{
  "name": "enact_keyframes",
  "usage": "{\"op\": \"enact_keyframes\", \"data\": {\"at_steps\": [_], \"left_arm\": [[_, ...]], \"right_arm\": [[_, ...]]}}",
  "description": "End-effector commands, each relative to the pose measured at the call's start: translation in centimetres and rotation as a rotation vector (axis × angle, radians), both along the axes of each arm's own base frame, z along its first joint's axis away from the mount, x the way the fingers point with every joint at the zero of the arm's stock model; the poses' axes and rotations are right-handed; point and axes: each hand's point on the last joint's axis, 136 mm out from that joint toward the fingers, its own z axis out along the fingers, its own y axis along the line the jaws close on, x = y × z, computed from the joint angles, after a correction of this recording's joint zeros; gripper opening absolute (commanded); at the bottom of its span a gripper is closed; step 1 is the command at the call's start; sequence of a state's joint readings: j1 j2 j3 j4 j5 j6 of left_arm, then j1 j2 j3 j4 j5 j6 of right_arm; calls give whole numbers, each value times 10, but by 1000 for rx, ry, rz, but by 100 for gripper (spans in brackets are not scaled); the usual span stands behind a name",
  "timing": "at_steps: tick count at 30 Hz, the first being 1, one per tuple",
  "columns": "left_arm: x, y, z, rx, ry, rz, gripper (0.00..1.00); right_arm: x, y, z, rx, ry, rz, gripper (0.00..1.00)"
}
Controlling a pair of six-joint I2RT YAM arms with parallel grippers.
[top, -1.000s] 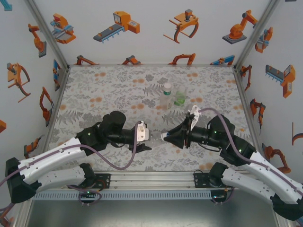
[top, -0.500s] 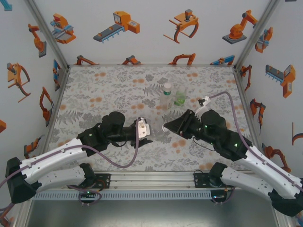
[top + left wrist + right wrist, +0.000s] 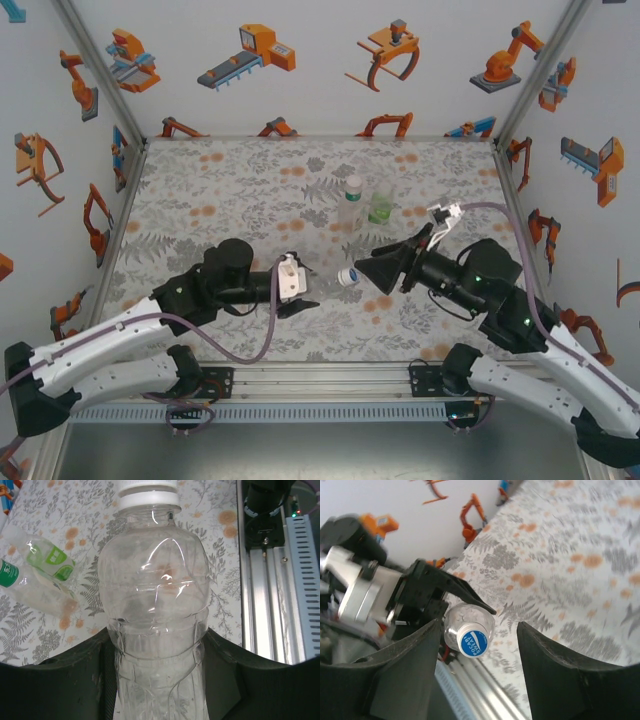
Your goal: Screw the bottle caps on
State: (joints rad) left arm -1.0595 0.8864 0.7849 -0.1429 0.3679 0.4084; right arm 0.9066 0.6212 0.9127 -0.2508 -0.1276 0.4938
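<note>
Sideways, bottle point(image 3: 155, 605) clamped in left gripper point(image 3: 305, 290); its white cap point(image 3: 472, 639) just ahead of right gripper point(image 3: 366, 272), fingers spread.

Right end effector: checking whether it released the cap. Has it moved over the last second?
Yes. The right end effector drew back rightward from the cap, now lined up below the green-labelled bottle.

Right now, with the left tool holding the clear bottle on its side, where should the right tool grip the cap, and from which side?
Grip the cap on its round side wall, one finger each side. Come along the axis of the clear bottle, from the cap end: the left tool holds it sideways, cap top facing the open right tool.
</note>
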Motion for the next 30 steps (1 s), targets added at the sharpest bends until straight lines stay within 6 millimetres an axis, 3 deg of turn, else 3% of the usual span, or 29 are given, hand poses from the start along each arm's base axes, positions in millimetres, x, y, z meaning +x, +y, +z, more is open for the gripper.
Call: {"op": "enact_keyframes", "data": {"at_steps": [1, 7, 12, 18, 30], "left_arm": [[-23, 5, 8, -11, 14, -107, 0], [-47, 12, 9, 21, 89, -216, 0], [-45, 13, 9, 17, 110, -194, 0], [-41, 12, 8, 26, 107, -177, 0], [-40, 10, 5, 31, 108, -174, 0]], "right_arm": [[-46, 21, 15, -131, -411, 307, 56], [-71, 33, 10, -224, -557, 512, 54], [-104, 35, 0, -177, -636, 710, 59], [-88, 38, -25, -237, -595, 643, 57], [-77, 44, -40, -259, -576, 614, 45]]}}
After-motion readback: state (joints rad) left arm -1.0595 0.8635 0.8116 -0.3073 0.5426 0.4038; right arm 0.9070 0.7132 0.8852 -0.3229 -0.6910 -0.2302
